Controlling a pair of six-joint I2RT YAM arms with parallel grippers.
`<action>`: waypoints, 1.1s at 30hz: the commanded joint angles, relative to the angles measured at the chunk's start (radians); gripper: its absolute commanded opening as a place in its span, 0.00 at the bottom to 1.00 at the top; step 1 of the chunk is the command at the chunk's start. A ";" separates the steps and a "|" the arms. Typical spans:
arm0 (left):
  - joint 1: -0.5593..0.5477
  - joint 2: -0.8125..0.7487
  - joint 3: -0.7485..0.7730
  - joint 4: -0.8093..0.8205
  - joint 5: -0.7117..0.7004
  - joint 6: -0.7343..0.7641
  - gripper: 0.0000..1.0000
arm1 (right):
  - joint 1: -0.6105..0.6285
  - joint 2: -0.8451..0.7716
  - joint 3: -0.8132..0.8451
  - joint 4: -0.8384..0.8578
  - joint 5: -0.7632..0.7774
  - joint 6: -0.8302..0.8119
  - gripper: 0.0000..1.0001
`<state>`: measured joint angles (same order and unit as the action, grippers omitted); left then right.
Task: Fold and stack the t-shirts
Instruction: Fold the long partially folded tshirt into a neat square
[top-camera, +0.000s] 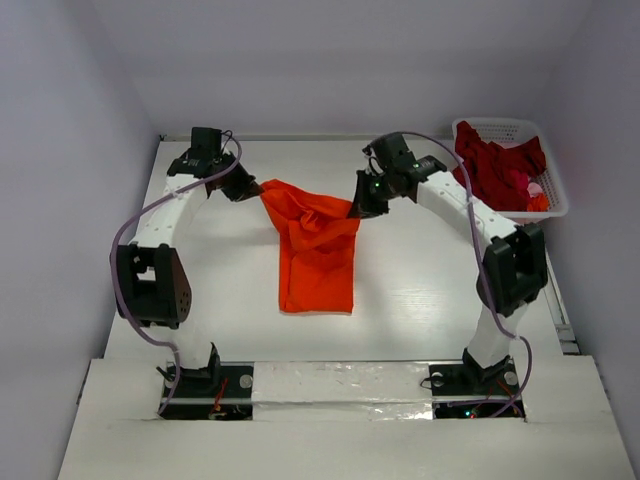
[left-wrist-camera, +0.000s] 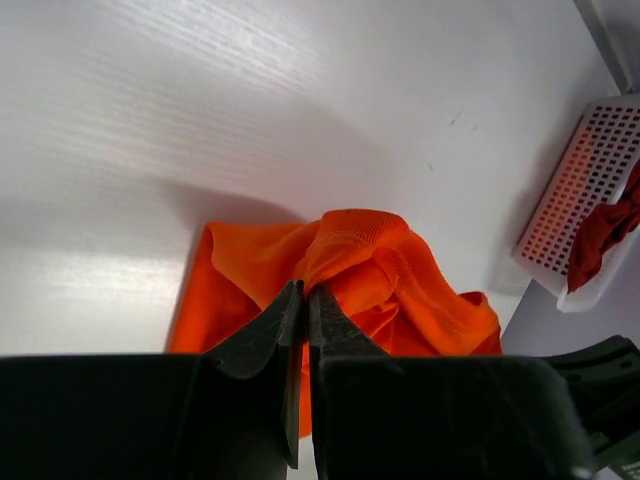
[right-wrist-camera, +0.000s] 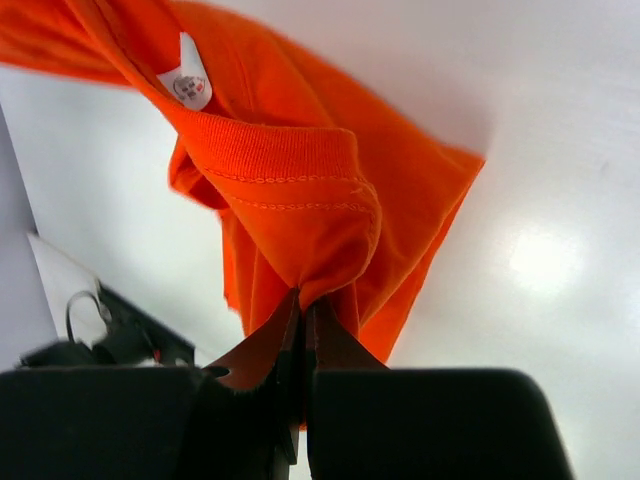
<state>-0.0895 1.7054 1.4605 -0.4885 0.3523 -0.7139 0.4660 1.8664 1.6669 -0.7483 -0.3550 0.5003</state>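
The bright orange t-shirt (top-camera: 316, 250) hangs between both grippers over the middle of the table, its lower part lying on the surface. My left gripper (top-camera: 250, 190) is shut on the shirt's upper left corner; in the left wrist view its gripper (left-wrist-camera: 306, 292) pinches bunched orange t-shirt cloth (left-wrist-camera: 380, 265). My right gripper (top-camera: 357, 208) is shut on the upper right corner. In the right wrist view the gripper (right-wrist-camera: 305, 300) grips the orange t-shirt (right-wrist-camera: 300, 215) by its ribbed neck band, with the white neck label (right-wrist-camera: 188, 82) above. Dark red t-shirts (top-camera: 495, 165) lie in the basket.
A white plastic lattice basket (top-camera: 553, 190) stands at the back right corner of the table, also seen in the left wrist view as the basket (left-wrist-camera: 580, 195). The white table (top-camera: 420, 290) is bounded by grey walls at the back and sides.
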 joint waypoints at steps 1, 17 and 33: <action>0.008 -0.118 -0.028 -0.079 0.019 0.021 0.00 | 0.046 -0.134 -0.084 -0.023 0.016 0.012 0.00; -0.023 -0.412 -0.279 -0.061 0.017 -0.002 0.00 | 0.094 -0.414 -0.424 -0.016 0.074 0.040 0.00; -0.032 -0.461 -0.538 -0.062 0.019 0.031 0.00 | 0.158 -0.408 -0.492 -0.034 0.123 0.020 0.00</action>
<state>-0.1123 1.2728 0.9649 -0.5488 0.3717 -0.7094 0.5987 1.4780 1.1881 -0.7628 -0.2642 0.5407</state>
